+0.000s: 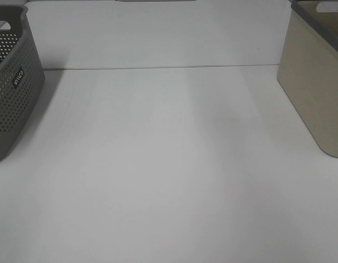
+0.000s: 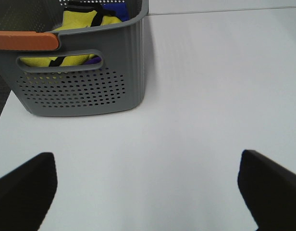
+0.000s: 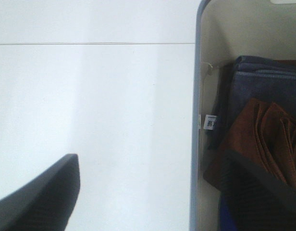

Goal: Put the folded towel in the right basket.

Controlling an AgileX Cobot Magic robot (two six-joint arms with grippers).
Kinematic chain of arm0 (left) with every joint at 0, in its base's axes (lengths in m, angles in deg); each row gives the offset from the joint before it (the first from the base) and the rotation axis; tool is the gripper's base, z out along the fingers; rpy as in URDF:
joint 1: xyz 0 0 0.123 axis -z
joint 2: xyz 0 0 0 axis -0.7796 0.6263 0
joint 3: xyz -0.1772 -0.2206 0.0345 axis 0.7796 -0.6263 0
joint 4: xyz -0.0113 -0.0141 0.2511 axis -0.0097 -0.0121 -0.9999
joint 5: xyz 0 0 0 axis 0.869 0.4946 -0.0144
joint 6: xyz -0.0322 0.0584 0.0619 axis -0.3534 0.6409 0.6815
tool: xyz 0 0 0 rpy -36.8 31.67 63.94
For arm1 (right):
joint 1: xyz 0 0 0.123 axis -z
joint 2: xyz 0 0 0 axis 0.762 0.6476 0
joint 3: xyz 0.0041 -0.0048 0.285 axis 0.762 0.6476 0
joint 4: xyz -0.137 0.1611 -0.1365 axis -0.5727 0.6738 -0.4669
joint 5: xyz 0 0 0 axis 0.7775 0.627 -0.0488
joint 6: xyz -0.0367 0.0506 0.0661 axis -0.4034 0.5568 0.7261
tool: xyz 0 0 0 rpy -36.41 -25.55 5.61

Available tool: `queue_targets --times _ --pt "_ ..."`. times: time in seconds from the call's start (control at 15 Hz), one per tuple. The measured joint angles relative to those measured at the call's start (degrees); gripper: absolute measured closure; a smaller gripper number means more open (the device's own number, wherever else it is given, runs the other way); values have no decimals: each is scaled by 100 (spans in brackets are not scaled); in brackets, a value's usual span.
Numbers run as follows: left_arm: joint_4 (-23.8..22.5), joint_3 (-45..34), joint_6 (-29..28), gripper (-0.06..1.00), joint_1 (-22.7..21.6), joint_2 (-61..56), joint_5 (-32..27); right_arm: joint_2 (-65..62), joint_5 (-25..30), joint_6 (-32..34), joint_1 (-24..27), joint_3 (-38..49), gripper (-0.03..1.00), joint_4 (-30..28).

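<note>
towelling, a brown folded towel [image 3: 268, 139] topmost, is stacked inside the right basket [image 1: 314, 93] at the right edge of the high view, so placement is judged done. the right tool [image 3: 150, 192] is held spread and empty astride its rim; the left tool [image 2: 148, 187] is spread over the counter [image 1: 158, 164].

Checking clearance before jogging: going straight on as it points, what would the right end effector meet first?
Probably the right basket's rim, lying between the right end effector's open fingers; depth is unclear.
</note>
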Motion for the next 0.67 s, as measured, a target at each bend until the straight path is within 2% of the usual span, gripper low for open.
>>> queue_targets --times 0.13,0.4,0.67 --pt "0 0 0 -3 0 0 0 -401 -6 160 -235 344 21 -344" --pt "0 0 0 -3 0 0 0 -1507 -11 195 -275 1931 21 -476" --pt "0 0 0 -3 0 0 0 -3071 -17 195 -275 4377 21 -785"
